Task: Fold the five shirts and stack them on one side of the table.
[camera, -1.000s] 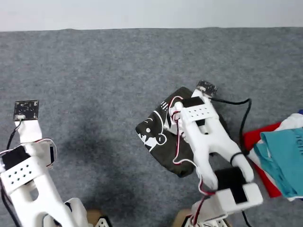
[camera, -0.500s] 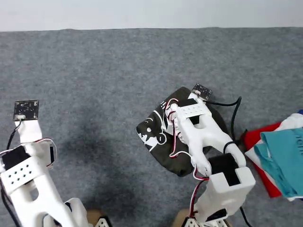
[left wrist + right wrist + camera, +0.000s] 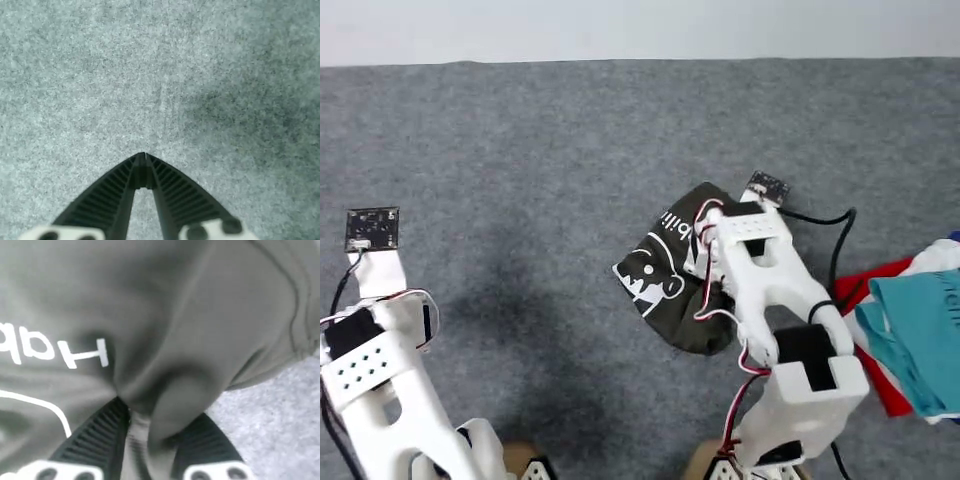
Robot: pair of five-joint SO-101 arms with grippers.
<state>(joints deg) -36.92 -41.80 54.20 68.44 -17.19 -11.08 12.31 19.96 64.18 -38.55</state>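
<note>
Near, left: your left claw (image 3: pixel 144 159) hangs over the grey mat (image 3: pixel 75 60), tips pressed together on nothing. It is well apart from any cloth.

Near, right edge: a stack of shirts. The teal shirt (image 3: pixel 915 335) is on top, the red shirt (image 3: pixel 868 290) under it, and some white cloth (image 3: pixel 942 258) behind. They look folded.

Middle: the dark shirt (image 3: pixel 665 285) lies bunched on the mat, white print up, just ahead of the right arm. Your right claw (image 3: pixel 137 415) is pinching a fold of it. Cloth bulges between and over the tips, so the bite is deep and likely takes in more than one layer.

Handling, my judgement: a light, limp knit.
- It holds no shape you don't give it. Lift it by one point and the rest hangs and drags.
- The felt-like mat probably grips it, so a pull stretches the cloth before it slides.
- There is nothing to break, and little chance of slipping in ribbed tips.
- Main risk: a mid-body pinch like this one gathers layers and rolls the shirt into a ball instead of spreading it.

Where to hold: take an edge, not the middle. A shoulder or hem corner, one per claw, lets you stretch it flat. The seam near the shirt's edge in the right wrist view is a candidate, though you can't tell which hem it is.

Far: the mat runs on to a pale wall (image 3: pixel 620 30). I'd spread the shirt there.
</note>
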